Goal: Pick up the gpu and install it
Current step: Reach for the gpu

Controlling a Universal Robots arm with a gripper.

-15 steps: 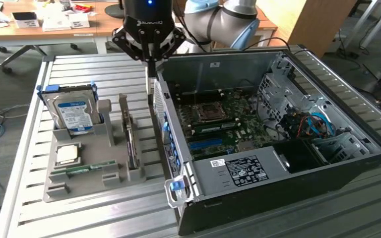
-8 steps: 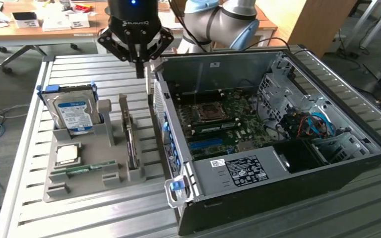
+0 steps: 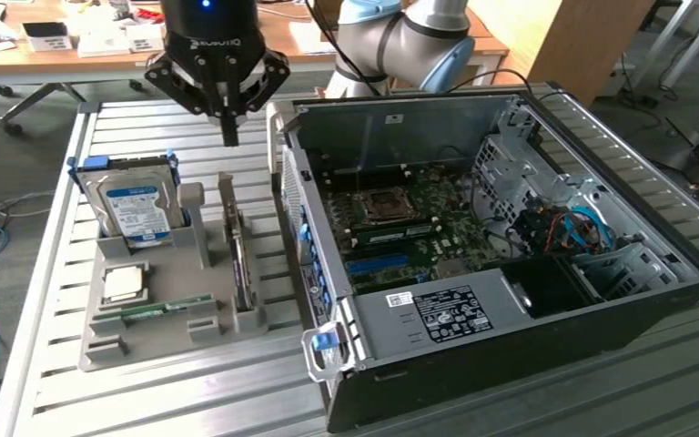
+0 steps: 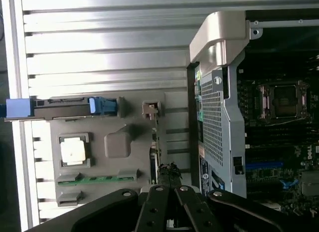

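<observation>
Overhead, the gripper (image 3: 230,137) (image 4: 169,170) hangs with its fingers pressed together, gripping nothing. Below the fingertips and apart from them, the gpu (image 3: 239,253) (image 4: 155,153) stands on edge in a grey holder (image 3: 192,332) (image 4: 117,144). To the exterior view's left of the fingers, the same holder carries an upright hard drive (image 3: 139,208), a processor (image 3: 123,283) and a memory stick (image 3: 156,309). The open computer case (image 3: 483,364) rises close beside the fingers on the exterior view's right, its side wall nearest them.

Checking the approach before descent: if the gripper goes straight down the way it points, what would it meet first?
Probably the top edge of the gpu near its far end, or the gray holder right beside it. The gripper, jaws shut, hangs just above there, but depth is unclear.
</observation>
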